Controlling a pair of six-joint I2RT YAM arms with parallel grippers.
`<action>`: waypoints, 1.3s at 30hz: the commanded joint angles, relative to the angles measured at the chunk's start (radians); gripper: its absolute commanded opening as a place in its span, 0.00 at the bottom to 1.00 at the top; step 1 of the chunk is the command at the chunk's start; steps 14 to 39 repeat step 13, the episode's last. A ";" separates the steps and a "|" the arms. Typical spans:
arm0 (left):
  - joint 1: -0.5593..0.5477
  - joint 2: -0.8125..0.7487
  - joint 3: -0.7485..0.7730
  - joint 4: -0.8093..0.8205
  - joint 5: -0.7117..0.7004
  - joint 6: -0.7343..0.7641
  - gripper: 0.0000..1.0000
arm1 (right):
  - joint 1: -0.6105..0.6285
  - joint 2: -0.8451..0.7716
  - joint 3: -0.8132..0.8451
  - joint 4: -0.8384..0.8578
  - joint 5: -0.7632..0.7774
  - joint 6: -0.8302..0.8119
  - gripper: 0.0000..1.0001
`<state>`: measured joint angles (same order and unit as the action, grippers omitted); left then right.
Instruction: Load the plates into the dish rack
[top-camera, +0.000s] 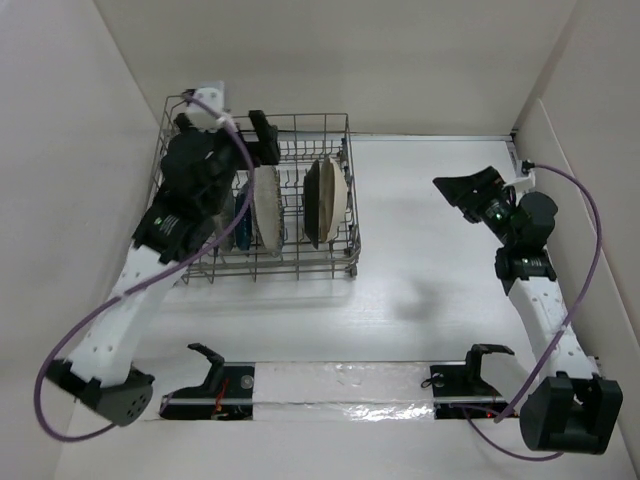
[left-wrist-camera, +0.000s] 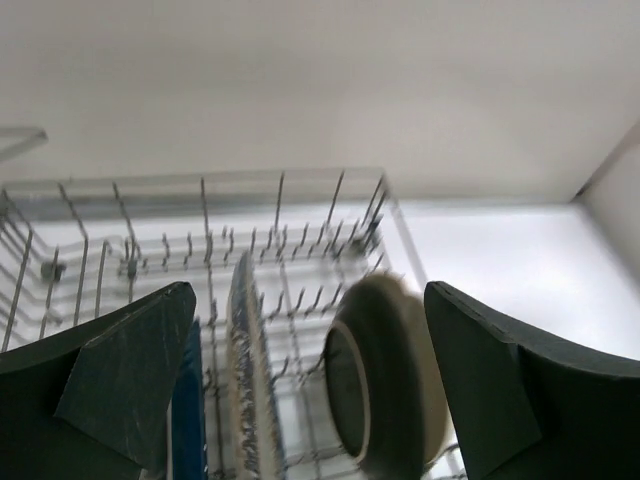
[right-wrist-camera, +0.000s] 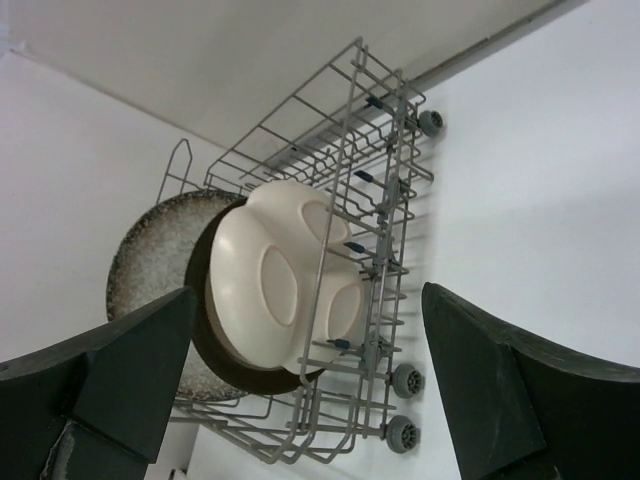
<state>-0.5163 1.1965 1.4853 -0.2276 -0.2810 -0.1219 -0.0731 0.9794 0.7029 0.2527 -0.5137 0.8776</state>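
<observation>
Standing on edge between tines of the rectangular silver wire dish rack (top-camera: 350, 215), so none topple: cream three-compartment plate (right-wrist-camera: 290, 280), large speckled grey-beige plate (right-wrist-camera: 140, 250), dark blue shell-shaped dish (left-wrist-camera: 187, 420). Above the rack, spread and empty: left gripper (left-wrist-camera: 308, 310). Likewise apart, well clear: right gripper (right-wrist-camera: 305, 310).

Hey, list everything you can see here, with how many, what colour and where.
dish rack: one, silver wire, far left of the table.
dark blue dish: one, dark blue, upright near the rack's middle.
speckled plate: one, grey-beige, upright, right of the blue dish.
dark plate: one, dark, upright, further right in the rack.
compartment plate: one, cream, upright, just right of the dark plate.
table: one, white, under everything.
shiny strip: one, clear, along the table's near edge.
left tool: one, dark, open, above the rack.
right tool: one, dark, open, over the table's right side, facing the rack.
</observation>
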 joint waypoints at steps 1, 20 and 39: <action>-0.002 -0.165 -0.046 0.122 0.025 -0.067 0.99 | 0.012 -0.067 0.114 -0.044 0.057 -0.054 1.00; -0.002 -0.434 -0.329 0.120 0.008 -0.156 0.99 | 0.044 -0.099 0.190 -0.139 0.015 -0.114 1.00; -0.002 -0.434 -0.329 0.120 0.008 -0.156 0.99 | 0.044 -0.099 0.190 -0.139 0.015 -0.114 1.00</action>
